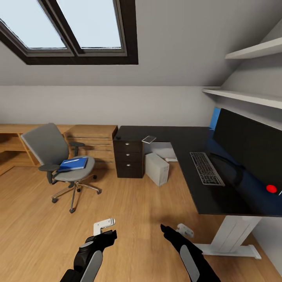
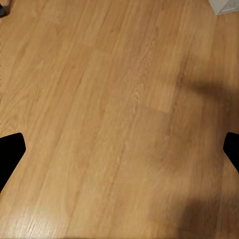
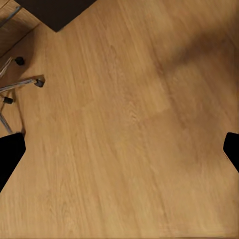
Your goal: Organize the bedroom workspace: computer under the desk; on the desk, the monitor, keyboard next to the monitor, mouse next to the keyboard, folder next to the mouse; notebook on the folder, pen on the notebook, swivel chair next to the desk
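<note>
Folder (image 1: 73,163), blue, lies on swivel chair (image 1: 58,156) seat w/ a white pen (image 1: 71,160) on top, well apart from desk (image 1: 184,145). Keyboard (image 1: 206,168) sits on desk just in front of monitor (image 1: 250,145); computer (image 1: 157,168) on floor beside drawer unit (image 1: 128,158). Left gripper (image 2: 119,154) & right gripper (image 3: 119,154) both spread wide over wood floor (image 2: 114,99), holding nothing.

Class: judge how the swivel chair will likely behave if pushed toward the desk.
The swivel chair sits on castors on smooth wood floor, so it probably rolls easily. Its seat may spin. The blue folder lying loose on it could slide off.
</note>
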Tool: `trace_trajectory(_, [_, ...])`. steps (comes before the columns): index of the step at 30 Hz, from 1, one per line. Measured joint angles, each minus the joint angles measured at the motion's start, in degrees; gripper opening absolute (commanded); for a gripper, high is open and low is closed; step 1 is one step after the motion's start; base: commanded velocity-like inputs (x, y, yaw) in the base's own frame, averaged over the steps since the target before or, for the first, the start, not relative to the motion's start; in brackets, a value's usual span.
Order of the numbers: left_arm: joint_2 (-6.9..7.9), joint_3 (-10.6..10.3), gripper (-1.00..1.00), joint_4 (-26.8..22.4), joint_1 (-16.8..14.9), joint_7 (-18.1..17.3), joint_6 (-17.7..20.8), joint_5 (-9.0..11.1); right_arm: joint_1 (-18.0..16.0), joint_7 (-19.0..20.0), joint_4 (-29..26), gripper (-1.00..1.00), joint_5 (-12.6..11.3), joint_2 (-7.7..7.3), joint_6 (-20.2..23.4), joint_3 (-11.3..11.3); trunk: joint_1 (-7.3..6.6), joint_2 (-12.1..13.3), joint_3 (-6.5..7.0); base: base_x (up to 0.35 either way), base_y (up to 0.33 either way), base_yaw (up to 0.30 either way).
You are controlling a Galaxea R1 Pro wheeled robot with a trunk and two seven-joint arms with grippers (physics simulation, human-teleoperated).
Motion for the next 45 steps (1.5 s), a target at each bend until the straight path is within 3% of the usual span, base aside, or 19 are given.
trace_trajectory(4, [0.0, 0.0, 1.0, 0.0, 0.0, 0.0, 0.0, 0.0, 0.0, -2.6, -3.0, 1.0, 1.4, 0.2, 0.8, 2.9, -0.87, 1.6, 0.71, 0.001, 0.001, 0.0])
trace_trajectory(7, [0.0, -0.1, 1.0, 0.0, 0.0, 0.0, 0.0, 0.0, 0.0, -8.3, -7.2, 1.0, 4.4, 0.16, 3.1, 7.4, -1.53, 2.8, 1.25, 0.0, 0.0, 0.0])
trace_trajectory(8, [0.0, -0.1, 1.0, -0.1, 0.0, 0.0, 0.0, 0.0, 0.1, -13.7, -13.6, 1.0, 8.0, -1.11, 5.5, 12.6, -1.75, 3.2, 1.44, 0.0, 0.0, 0.0])
trace_trajectory(9, [0.0, -0.1, 1.0, -0.1, 0.0, 0.0, 0.0, 0.0, 0.1, -14.0, -14.9, 1.0, 8.2, -1.23, 5.7, 13.0, -1.97, 3.6, 1.62, 0.0, 0.0, 0.0])
trace_trajectory(16, [0.0, -0.1, 1.0, -0.1, 0.0, 0.0, 0.0, 0.0, 0.4, -14.2, -18.0, 1.0, 8.4, -1.47, 5.7, 14.8, -3.51, 6.4, 2.87, 0.0, 0.0, 0.0])
trace_trajectory(30, [0.0, 0.0, 1.0, -0.1, 0.0, -0.2, 0.0, 0.3, 0.5, -14.1, -18.4, 1.0, 8.3, -1.45, 5.6, 15.3, -3.52, 6.4, 2.88, 0.001, 0.0, 0.0])
trace_trajectory(45, [0.0, 0.0, 1.0, -0.1, 0.0, -0.1, 0.0, 0.2, 0.4, -14.3, -18.4, 1.0, 8.4, -1.41, 5.4, 15.2, -3.55, 6.4, 2.88, 0.313, 0.037, 0.179])
